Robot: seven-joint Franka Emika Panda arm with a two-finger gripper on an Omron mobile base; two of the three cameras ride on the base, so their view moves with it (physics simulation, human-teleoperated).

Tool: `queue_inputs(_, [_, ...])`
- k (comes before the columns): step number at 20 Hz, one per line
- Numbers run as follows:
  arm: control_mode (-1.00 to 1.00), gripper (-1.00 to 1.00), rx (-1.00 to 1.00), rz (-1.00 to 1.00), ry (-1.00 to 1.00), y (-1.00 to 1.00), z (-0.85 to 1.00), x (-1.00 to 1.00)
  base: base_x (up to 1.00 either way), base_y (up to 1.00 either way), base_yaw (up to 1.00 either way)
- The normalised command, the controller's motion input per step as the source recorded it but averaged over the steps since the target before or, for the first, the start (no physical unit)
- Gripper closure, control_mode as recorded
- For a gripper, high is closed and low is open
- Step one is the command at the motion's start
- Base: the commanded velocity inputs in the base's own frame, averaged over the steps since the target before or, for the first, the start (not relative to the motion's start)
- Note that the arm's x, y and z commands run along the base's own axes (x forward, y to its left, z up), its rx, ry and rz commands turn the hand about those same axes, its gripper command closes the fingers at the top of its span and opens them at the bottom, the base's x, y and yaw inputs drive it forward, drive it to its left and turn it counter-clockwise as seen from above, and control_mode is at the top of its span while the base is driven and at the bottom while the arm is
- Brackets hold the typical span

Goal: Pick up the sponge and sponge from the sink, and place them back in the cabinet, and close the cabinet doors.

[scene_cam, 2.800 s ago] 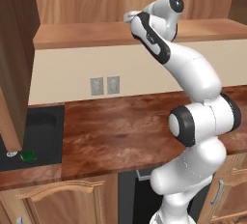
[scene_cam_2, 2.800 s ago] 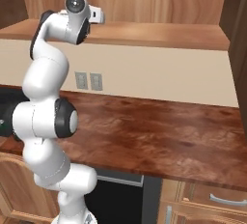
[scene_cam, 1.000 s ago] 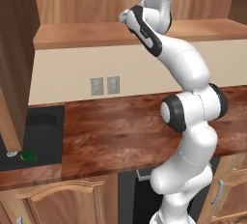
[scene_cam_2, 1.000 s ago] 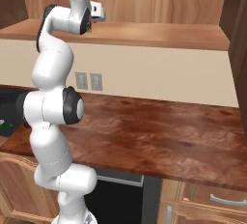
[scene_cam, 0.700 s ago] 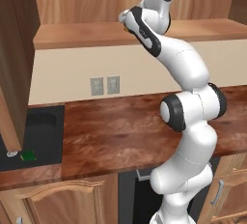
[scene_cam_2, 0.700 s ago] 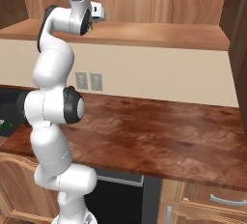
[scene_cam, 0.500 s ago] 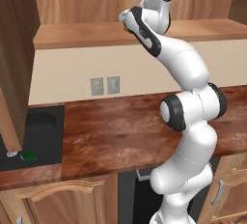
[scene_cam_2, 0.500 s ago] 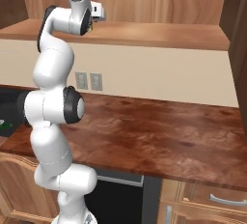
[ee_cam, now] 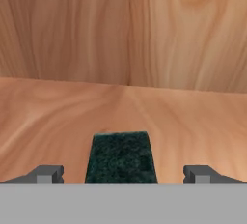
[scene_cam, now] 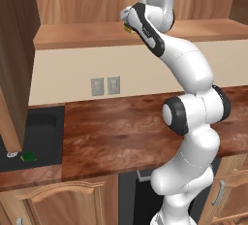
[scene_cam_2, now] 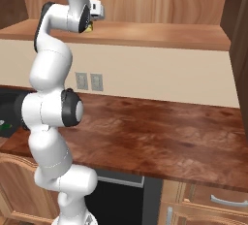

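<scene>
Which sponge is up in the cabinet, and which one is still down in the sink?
The sponge between the open gripper fingers lies on the cabinet shelf. The other sponge sits low in the black sink.

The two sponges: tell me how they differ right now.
Place: one sponge lies flat on the cabinet floor, between the open gripper's tips; the other sponge sits low in the sink.
Contact: the cabinet sponge touches neither fingertip; the sink one has nothing near it but a drain.
Both show a dark green top.
</scene>
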Motion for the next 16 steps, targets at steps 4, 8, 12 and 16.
queue_inputs(4, [-1.0,-1.0,0.05,-0.01,0.0,-0.04,0.0,-0.36,0.0,0.0,0.0])
queue_inputs(8, [-1.0,-1.0,0.1,0.0,0.0,-0.08,0.0,-0.41,0.0,0.0,0.0])
queue_inputs(12, [-1.0,-1.0,0.14,0.0,-0.02,-0.1,0.0,-0.45,0.0,0.0,0.0])
queue_inputs(16, [-1.0,-1.0,0.14,0.0,-0.08,-0.1,0.0,-0.49,0.0,0.0,0.0])
